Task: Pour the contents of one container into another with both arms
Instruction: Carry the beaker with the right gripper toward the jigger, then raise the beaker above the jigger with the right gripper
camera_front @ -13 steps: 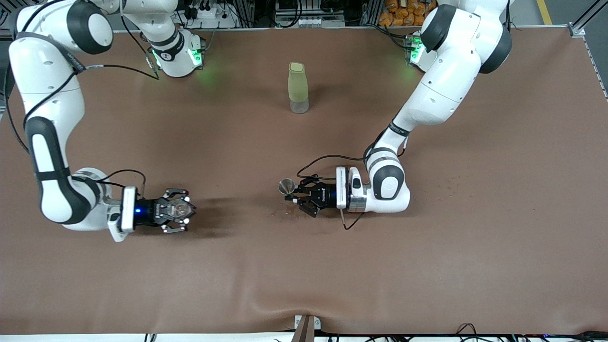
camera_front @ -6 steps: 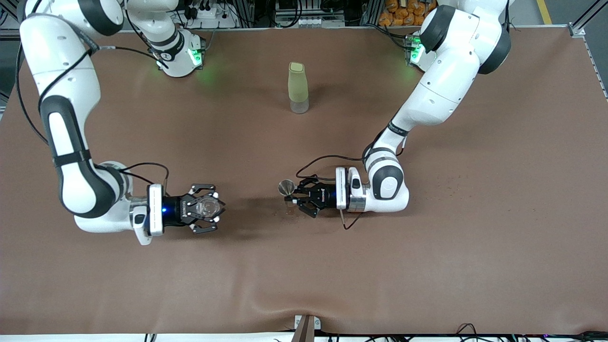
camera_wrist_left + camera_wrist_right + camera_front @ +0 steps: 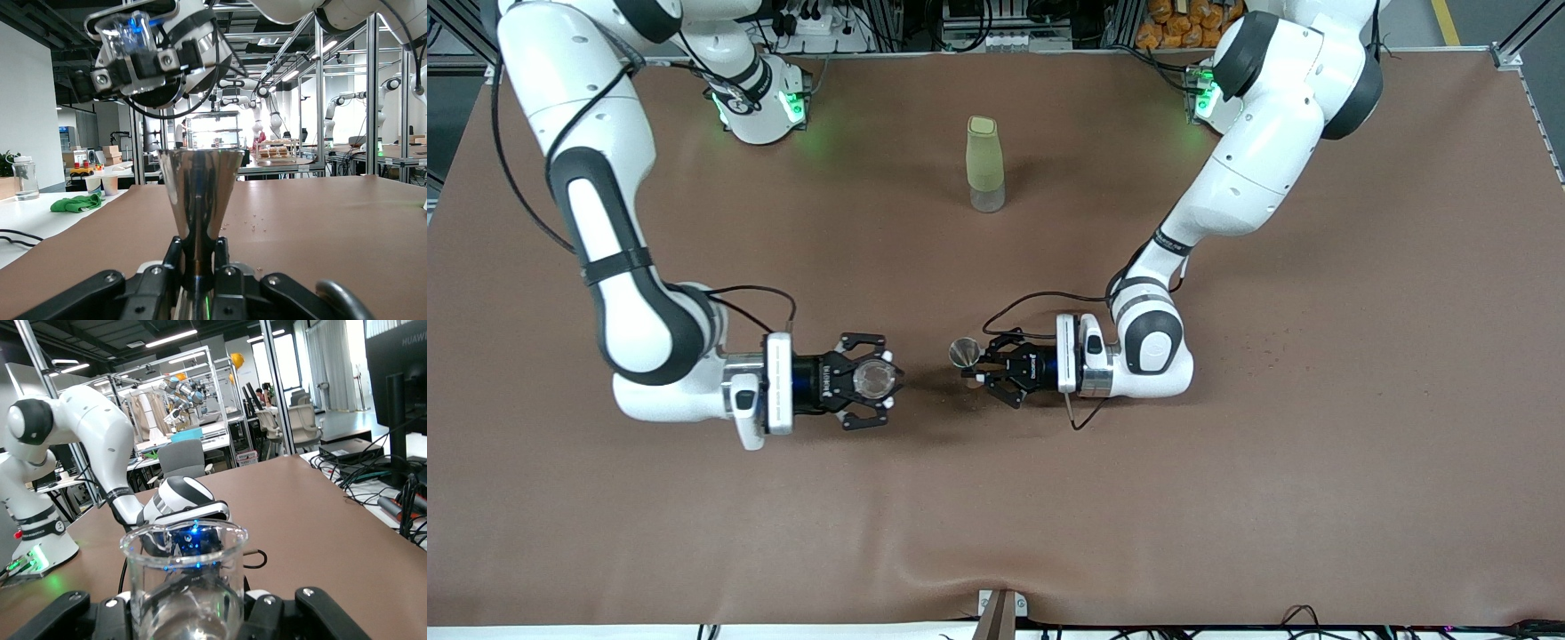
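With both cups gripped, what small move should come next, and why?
Probably the right gripper should carry the glass cup closer, until its rim is above the steel jigger. The left gripper holds the jigger upright, and a gap of bare table separates the two, so tipping now would spill.

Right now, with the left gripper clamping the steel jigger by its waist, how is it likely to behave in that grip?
The jigger looks rigid and polished, so probably slippery. The left gripper pinches only its narrow waist, so it might pivot if bumped.

Both end effectors [image 3: 882, 380] [image 3: 971, 365] clamped, facing.
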`<state>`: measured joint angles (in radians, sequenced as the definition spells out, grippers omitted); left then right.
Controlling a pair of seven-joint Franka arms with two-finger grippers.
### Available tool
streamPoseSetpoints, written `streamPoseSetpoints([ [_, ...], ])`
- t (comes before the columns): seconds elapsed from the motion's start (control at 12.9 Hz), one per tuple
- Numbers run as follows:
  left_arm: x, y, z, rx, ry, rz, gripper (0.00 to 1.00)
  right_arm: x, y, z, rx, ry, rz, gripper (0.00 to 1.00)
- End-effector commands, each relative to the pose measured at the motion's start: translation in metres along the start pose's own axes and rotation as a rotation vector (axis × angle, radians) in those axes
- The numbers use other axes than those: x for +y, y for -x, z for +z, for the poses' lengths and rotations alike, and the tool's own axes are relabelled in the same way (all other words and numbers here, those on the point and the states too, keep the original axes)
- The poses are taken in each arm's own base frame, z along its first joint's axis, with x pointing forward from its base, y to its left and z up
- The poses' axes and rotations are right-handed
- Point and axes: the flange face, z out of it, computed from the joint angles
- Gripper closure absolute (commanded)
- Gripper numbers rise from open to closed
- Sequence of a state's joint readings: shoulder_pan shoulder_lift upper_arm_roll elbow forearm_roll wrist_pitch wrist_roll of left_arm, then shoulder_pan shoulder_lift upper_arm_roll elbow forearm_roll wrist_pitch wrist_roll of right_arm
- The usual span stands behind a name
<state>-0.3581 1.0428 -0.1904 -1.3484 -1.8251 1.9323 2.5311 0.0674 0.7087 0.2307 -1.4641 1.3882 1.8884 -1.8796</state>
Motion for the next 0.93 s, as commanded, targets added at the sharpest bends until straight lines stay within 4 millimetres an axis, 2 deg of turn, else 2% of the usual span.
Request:
streamPoseSetpoints([
  [0.0,-0.004,0.001,0.005,0.012,-0.024,0.015,1.00,-0.016,-0.027,0.015,-0.011,0.031,0.053,1.00],
  [0.23,-0.007,0.001,-0.003,0.001,-0.023,0.019,1.00,-0.034,-0.032,0.030,-0.030,0.056,0.066,1.00],
  [0.46,-0.012,0.006,-0.019,-0.058,-0.001,0.055,1.00,-0.058,-0.042,0.048,-0.017,0.060,0.082,1.00],
  [0.62,-0.011,0.006,-0.018,-0.062,0.007,0.076,1.00,-0.074,-0.043,0.062,0.002,0.068,0.111,1.00],
  [0.85,-0.013,0.003,-0.020,-0.067,0.010,0.088,1.00,-0.086,-0.050,0.079,-0.013,0.089,0.152,1.00],
])
